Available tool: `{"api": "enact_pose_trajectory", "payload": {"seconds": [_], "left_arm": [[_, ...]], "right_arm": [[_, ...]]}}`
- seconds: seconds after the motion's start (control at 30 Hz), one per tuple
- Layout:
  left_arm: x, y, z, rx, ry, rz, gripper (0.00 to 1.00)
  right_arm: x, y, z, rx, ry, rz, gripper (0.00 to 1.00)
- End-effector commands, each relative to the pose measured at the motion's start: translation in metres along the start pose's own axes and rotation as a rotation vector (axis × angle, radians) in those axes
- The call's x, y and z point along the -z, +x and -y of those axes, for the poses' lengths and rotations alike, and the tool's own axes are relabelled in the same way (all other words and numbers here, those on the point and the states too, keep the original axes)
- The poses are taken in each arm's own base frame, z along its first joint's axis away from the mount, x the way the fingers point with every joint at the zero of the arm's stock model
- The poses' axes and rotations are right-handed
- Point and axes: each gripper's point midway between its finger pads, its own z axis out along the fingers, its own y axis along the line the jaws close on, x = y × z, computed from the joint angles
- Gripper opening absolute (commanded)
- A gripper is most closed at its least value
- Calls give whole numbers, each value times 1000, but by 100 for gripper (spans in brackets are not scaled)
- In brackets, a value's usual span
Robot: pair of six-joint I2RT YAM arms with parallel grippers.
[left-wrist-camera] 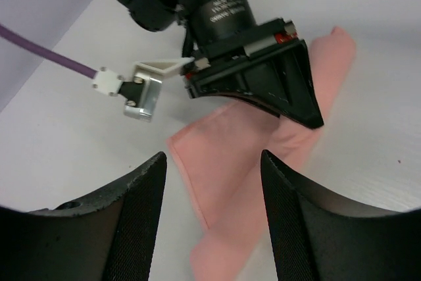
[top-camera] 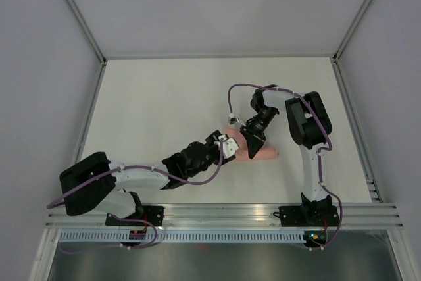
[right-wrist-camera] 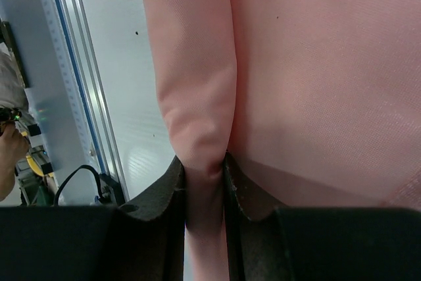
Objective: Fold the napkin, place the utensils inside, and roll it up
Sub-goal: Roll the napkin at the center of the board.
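Observation:
The pale pink napkin (top-camera: 262,153) lies folded into a narrow, partly rolled bundle on the white table, between the two grippers. My right gripper (top-camera: 252,147) is shut on a rolled fold of the napkin (right-wrist-camera: 197,97), pinched between its jaws. My left gripper (top-camera: 231,147) is open, its fingers (left-wrist-camera: 135,212) held well above the napkin, without touching it. In the left wrist view the right gripper's black body (left-wrist-camera: 263,77) sits over the napkin. No utensils are visible; if inside the cloth, they are hidden.
The white table (top-camera: 164,103) is ringed by grey walls and aluminium posts. A metal rail (top-camera: 223,215) runs along the near edge by the arm bases. Purple cables (top-camera: 243,87) loop over the arms. A small white cable connector (left-wrist-camera: 131,90) hangs near the napkin.

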Motion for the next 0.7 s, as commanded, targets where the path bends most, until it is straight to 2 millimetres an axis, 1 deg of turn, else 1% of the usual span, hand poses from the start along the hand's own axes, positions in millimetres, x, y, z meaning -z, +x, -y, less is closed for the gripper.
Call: {"api": "enact_pose_trajectory", "payload": {"seconds": [0.0,0.03,0.1,0.13,0.2,0.23,0.3,0.33,0.37,0.47,0.5,0.67], "left_arm": [[-9,10,23,-154,82,-38,64],[-10,12,30,-162,110,-44,64],[-13,24,47,-170,182,-72,64],[-15,27,52,-171,196,-80,64],[-18,26,60,-167,232,-71,65],[-20,33,65,-167,252,-90,65],[-24,33,73,-163,291,-89,65],[-25,42,79,-166,314,-116,65],[-28,41,84,-162,337,-118,65],[-33,53,92,-165,367,-149,66],[-36,53,93,-165,369,-149,66],[-44,75,94,-148,368,-210,66]], "right_arm": [[-9,21,53,72,123,-108,0],[-10,21,54,69,123,-108,0],[-9,20,55,70,125,-104,0],[-9,21,55,66,125,-103,0],[-9,21,56,63,125,-102,0],[-9,21,57,59,124,-102,1],[-10,22,58,55,124,-103,0],[-10,23,58,54,122,-102,0],[-10,23,58,54,120,-100,0],[-10,22,59,53,121,-99,0],[-10,22,59,50,121,-100,1],[-8,23,58,50,119,-97,0]]}}
